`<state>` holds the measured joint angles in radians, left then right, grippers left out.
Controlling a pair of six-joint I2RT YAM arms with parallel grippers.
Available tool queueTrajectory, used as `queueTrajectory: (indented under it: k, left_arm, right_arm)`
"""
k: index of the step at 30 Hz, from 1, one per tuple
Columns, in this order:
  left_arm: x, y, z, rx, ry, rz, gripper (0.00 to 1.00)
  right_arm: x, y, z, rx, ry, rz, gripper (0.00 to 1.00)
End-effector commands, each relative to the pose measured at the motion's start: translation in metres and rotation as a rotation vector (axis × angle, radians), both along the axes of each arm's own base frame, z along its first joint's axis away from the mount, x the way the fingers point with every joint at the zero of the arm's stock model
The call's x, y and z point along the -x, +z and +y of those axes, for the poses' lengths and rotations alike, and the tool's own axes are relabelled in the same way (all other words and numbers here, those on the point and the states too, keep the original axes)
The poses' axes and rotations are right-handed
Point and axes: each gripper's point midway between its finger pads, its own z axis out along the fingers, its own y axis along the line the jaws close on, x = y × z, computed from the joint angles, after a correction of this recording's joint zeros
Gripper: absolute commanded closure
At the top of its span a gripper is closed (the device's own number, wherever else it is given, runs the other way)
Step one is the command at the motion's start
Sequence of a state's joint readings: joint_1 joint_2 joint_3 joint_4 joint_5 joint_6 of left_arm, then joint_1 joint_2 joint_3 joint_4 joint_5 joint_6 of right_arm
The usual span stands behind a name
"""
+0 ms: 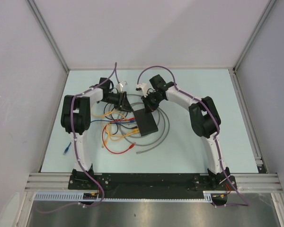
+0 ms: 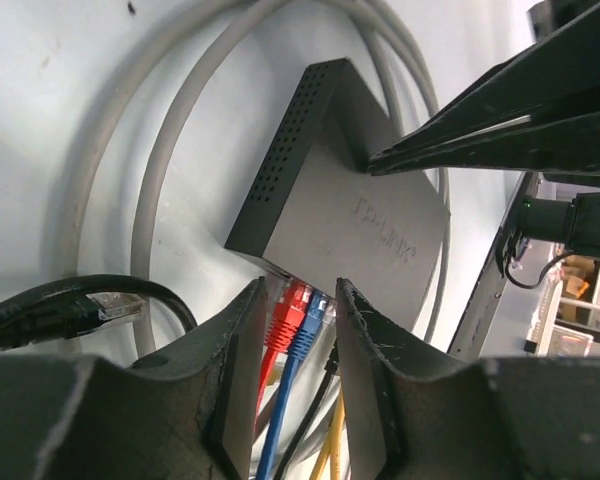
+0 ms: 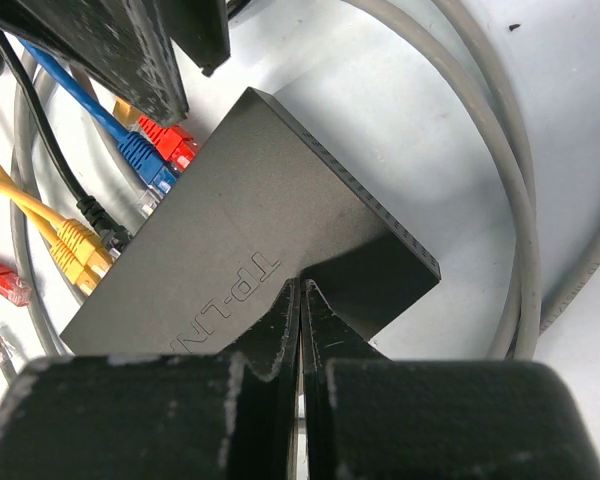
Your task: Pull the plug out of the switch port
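Right jaws atop flat matte-black switch

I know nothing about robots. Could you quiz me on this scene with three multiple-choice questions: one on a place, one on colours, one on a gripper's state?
1. Where are the right gripper tips? A under the switch; B on top of the switch; C beside it, apart.
2. Between the left gripper fingers sit: A green and white plugs; B orange and purple plugs; C the red plug and the blue plug.
3. The right gripper is: A shut; B wide open; C half open.

B: its tips touch the top face. C: the left wrist view shows both. A: its fingers meet.
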<state>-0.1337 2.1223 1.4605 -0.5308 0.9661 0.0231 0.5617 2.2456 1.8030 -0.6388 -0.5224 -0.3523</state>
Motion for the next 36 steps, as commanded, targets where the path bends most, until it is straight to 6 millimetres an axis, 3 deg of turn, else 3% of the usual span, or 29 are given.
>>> queueTrajectory:
  k: [1, 10, 19, 26, 30, 36]
  left_arm:
    - [0.009, -0.011, -0.004, 0.018, -0.050, 0.013, 0.60]
    - [0.019, -0.028, -0.009, 0.025, -0.084, 0.070, 0.60]
    - [0.035, -0.035, -0.013, 0.059, -0.139, 0.121, 0.60]
    - [0.036, -0.039, -0.012, 0.049, -0.133, 0.125, 0.65]
    - [0.036, -0.041, -0.012, 0.044, -0.130, 0.130, 0.69]
    - [0.030, -0.039, -0.012, 0.033, -0.122, 0.118, 0.85]
  right_arm:
    - [0.032, -0.068, -0.046, 0.250, -0.016, 0.131, 1.00]
    - [0.035, -0.068, -0.047, 0.252, -0.014, 0.134, 1.00]
    - [0.038, -0.069, -0.047, 0.254, -0.013, 0.140, 1.00]
    - [0.038, -0.070, -0.046, 0.254, -0.011, 0.140, 1.00]
    - [0.039, -0.070, -0.046, 0.256, -0.009, 0.140, 1.00]
    - [0.039, -0.070, -0.045, 0.257, -0.007, 0.135, 1.00]
